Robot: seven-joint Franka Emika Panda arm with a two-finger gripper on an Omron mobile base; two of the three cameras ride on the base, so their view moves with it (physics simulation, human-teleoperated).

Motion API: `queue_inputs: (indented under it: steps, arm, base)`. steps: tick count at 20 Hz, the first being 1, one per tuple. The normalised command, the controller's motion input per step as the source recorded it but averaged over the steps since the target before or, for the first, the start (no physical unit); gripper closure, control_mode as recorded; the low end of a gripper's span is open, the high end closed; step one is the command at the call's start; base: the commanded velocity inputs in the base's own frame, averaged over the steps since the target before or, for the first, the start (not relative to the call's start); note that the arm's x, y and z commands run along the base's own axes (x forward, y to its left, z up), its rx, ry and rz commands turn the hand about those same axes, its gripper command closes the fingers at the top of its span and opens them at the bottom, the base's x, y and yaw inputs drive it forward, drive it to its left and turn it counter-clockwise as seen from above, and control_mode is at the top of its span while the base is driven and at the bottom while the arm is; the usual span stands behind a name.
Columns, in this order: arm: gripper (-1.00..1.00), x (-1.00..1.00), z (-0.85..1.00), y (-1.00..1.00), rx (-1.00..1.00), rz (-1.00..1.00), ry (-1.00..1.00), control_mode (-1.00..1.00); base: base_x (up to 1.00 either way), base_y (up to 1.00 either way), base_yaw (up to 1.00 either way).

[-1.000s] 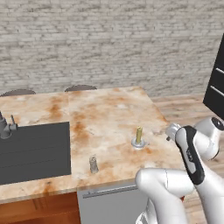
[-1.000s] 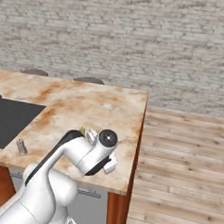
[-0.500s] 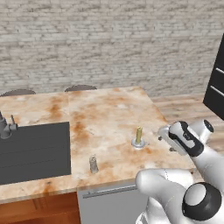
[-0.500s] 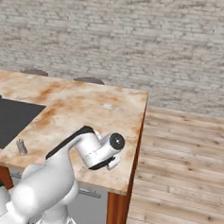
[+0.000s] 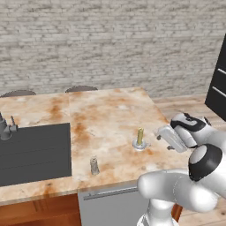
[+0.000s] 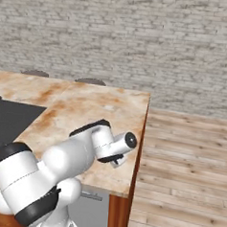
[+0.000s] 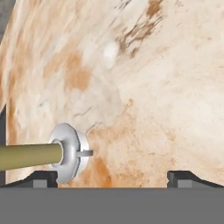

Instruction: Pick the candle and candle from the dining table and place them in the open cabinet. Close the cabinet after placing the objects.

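Left base view, two candles: taper (image 5: 140, 137), seemingly grey stub (image 5: 94, 165)

- arm (image 5: 176, 190): glossy white shells, fat rounded links, no cables or screws visible
- joints: dark, near-black; round black cap at 3 o'clock in left base view, black band at 7 o'clock in right base view
- wrist: white cylinder, near-black end face
- gripper (image 7: 113, 176): white body, two small dark blocky fingertips (image 7: 43, 177)
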Motion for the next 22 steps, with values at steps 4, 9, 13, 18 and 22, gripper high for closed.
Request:
queue_inputs:
  steps: [4,9,13,18,22]
  arm:
    - [-1.00,0.00,-0.08,0.09,0.04,0.03,0.00,-1.00]
    - [-1.00,0.00,-0.15,0.17,0.07,0.00,-0.01,-1.00]
    - [-1.00,0.00,-0.09,0.22,0.07,0.01,0.00,-1.00]
    - [-1.00,0.00,-0.01,0.09,0.01,0.01,-0.03,-1.00]
    - [-1.00,0.00,0.00,0.10,0.00,0.00,0.00,-1.00]
  base:
    - [0.00,0.00,0.00]
    - [0.00,0.00,0.00]
    - [0.00,0.00,0.00]
    - [0.00,0.00,0.00]
    - [0.00,0.00,0.00]
